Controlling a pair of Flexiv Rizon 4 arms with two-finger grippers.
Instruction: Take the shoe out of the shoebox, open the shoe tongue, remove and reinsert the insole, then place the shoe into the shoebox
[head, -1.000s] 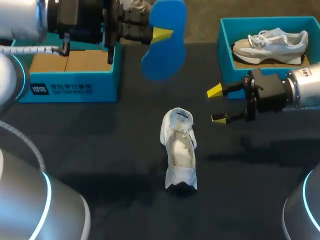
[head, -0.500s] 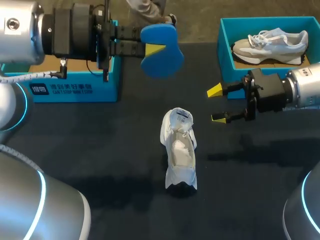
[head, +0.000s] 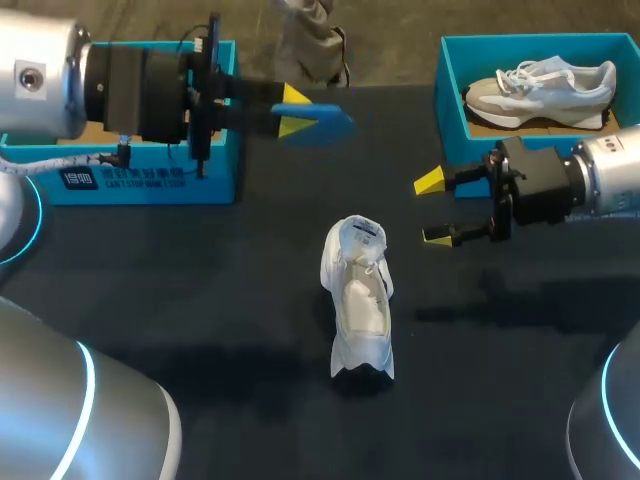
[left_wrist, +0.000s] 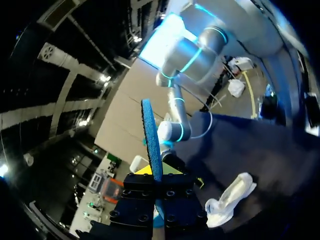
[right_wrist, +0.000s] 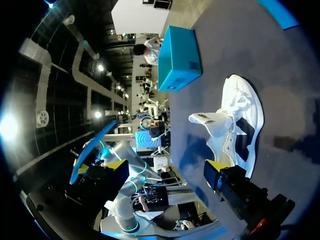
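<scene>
2 shoes (head: 358, 305) (head: 545, 85) | 2 blue boxes (head: 150, 182) (head: 452, 100) | 1 insole (head: 325, 115) clamped by left tool (head: 292, 110) | right tool (head: 432, 208) wide

You are viewing a dim scene: overhead light is making the white shoe (head: 358, 305) stand out brightest, and soft shadows are pooling on the dark table (head: 200, 300) either side of it.

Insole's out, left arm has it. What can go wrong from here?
1. The left gripper pinches the insole by its side edge, near mid-length; the free ends may bend or slip on entry.
2. The shoe stands unheld, the right gripper open and apart from it, so a push may slide or tip it.
</scene>
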